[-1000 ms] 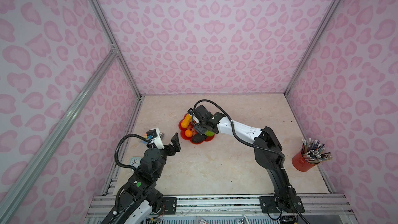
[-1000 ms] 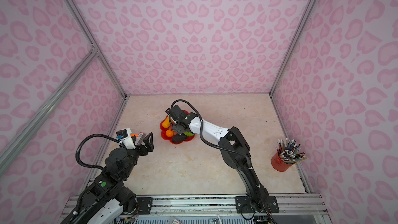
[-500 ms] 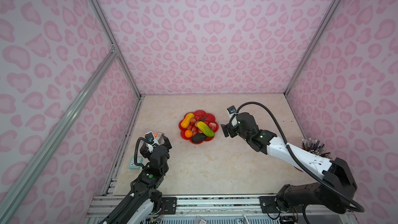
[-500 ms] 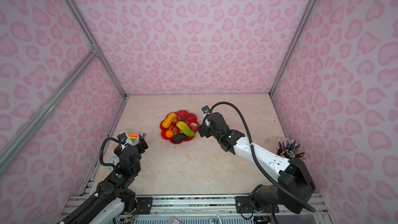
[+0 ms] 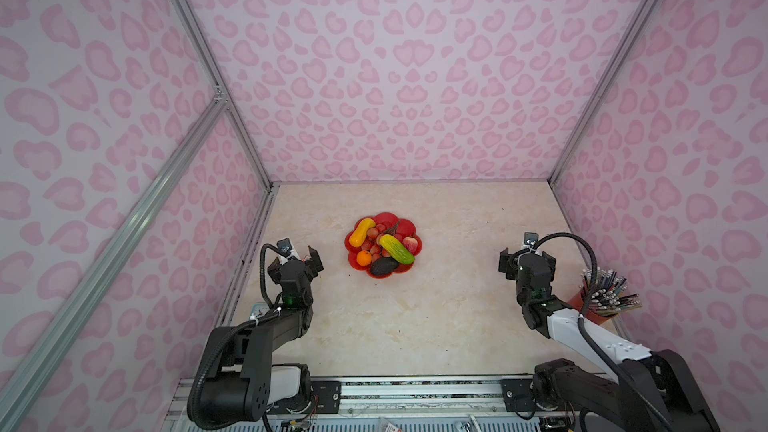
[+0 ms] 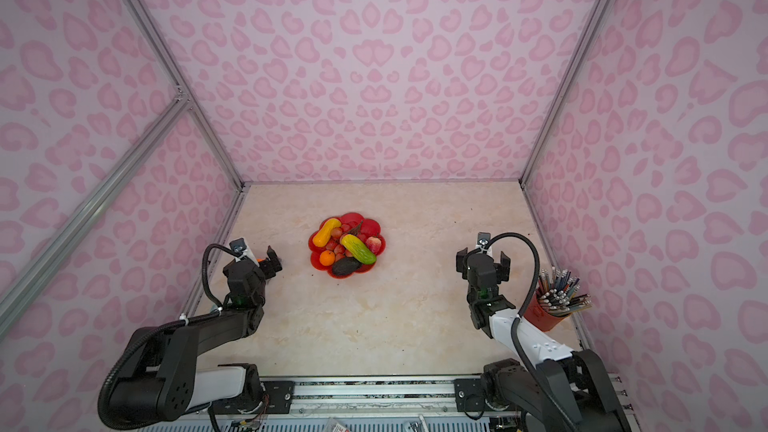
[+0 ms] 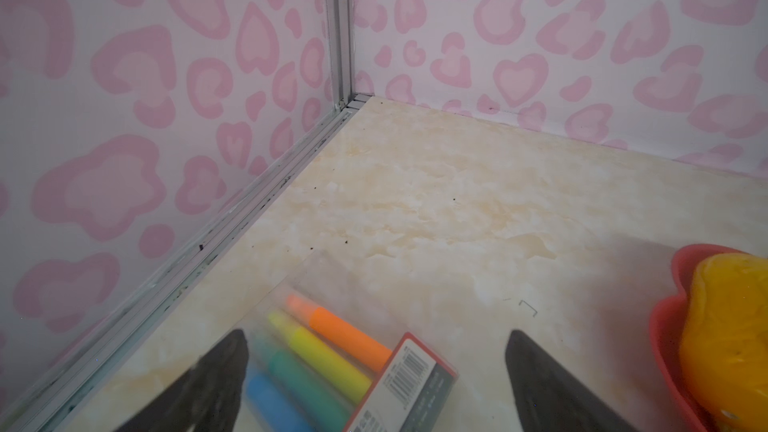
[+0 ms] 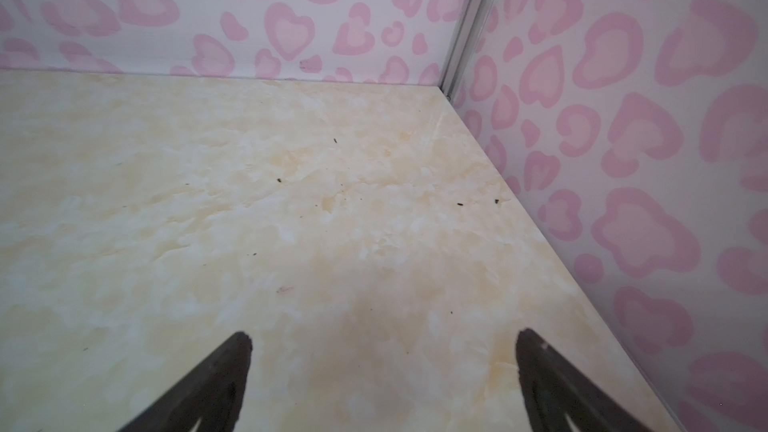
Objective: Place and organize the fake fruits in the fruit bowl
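Left gripper hangs low over the table, jaws spread wide, nothing gripped. Beneath its fingertips lies the clear marker pack. The right gripper is just as wide and empty, with bare marble ahead and the red pencil cup behind on its outer side. Further out, ahead of the left gripper on its inner side, the fruit bowl holds everything: avocado and orange nearest, green-yellow oblong on top, apple, lychee bunch, yellow-orange oblong.
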